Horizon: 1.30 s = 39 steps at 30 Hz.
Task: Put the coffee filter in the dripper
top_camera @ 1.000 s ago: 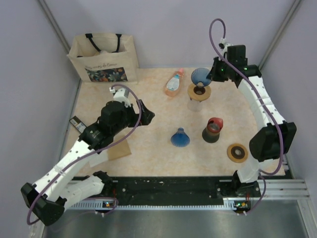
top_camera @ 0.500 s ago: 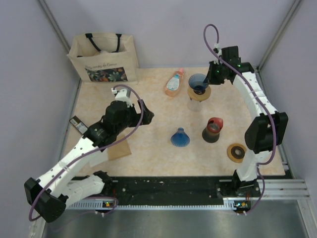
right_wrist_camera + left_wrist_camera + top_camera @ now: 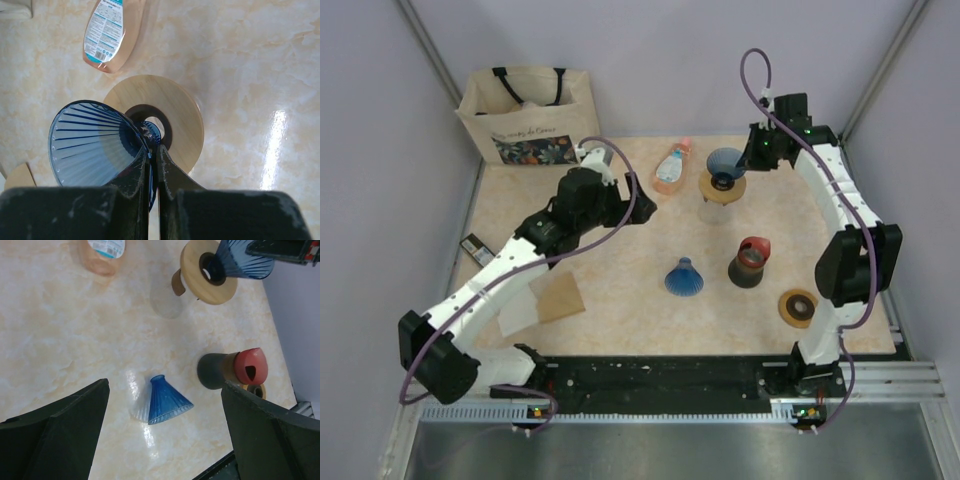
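1. Beige marbled desk [image 3: 500, 200], purple walls [image 3: 650, 60] behind.
2. Right gripper [image 3: 152, 150] pinched the rim of the tilted blue cone filter [image 3: 90, 145], whose tip sat at the hole of the wooden-ringed dripper [image 3: 175, 105].
3. Left gripper [image 3: 165, 387] hung wide apart, holding nothing, above a second blue cone [image 3: 167, 401] lying on its side.

The right arm stands up from its base well nearer than the wooden ring [image 3: 722, 187]. It stretches past the ring's right side toward the far end, then turns its wrist back leftward. The right claw [image 3: 151, 150] hangs just above the ring, pinched tight on the wall of the blue dripper [image 3: 95, 145]. The left arm reaches diagonally from the near left toward the ring. The left claw [image 3: 165, 385] hangs well to the ring's left, spread wide and gripping nothing.
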Each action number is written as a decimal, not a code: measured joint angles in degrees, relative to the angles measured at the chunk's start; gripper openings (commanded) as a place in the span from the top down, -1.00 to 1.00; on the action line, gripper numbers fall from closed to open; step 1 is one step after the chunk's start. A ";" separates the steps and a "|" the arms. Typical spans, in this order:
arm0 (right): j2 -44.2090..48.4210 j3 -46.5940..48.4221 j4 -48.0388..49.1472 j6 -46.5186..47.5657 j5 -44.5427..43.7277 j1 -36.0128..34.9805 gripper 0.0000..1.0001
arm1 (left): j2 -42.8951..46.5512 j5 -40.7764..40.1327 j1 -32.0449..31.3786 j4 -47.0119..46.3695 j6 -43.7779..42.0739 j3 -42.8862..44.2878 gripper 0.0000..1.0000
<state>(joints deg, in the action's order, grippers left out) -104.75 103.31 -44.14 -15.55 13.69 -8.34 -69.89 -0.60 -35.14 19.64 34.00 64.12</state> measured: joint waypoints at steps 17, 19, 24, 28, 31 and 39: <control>-0.66 -5.09 4.81 -1.68 2.19 0.35 1.00 | -41.18 11.21 0.50 -1.57 -1.57 42.10 -0.56; -0.66 -5.46 5.42 -1.68 2.47 0.35 1.00 | -46.05 12.96 0.50 -1.42 -1.36 46.51 -0.43; -0.63 -6.21 6.69 -1.33 3.41 0.37 1.00 | -54.66 15.61 0.50 -0.94 -0.81 54.47 -0.13; -0.63 -6.56 7.41 -0.17 4.35 0.39 1.00 | -58.05 16.39 0.48 -0.90 -0.61 56.87 0.28; -0.63 -6.71 7.76 0.55 4.92 0.33 1.00 | -59.34 16.83 0.50 -0.98 -0.07 57.59 0.68; -0.79 -6.86 8.46 0.39 4.28 -0.28 1.00 | -59.91 13.62 0.24 0.37 0.39 59.14 1.00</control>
<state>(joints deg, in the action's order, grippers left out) -105.54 96.44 -35.68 -15.16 17.98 -8.62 -129.80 13.02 -34.89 20.01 34.39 123.26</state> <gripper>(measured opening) 0.028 0.061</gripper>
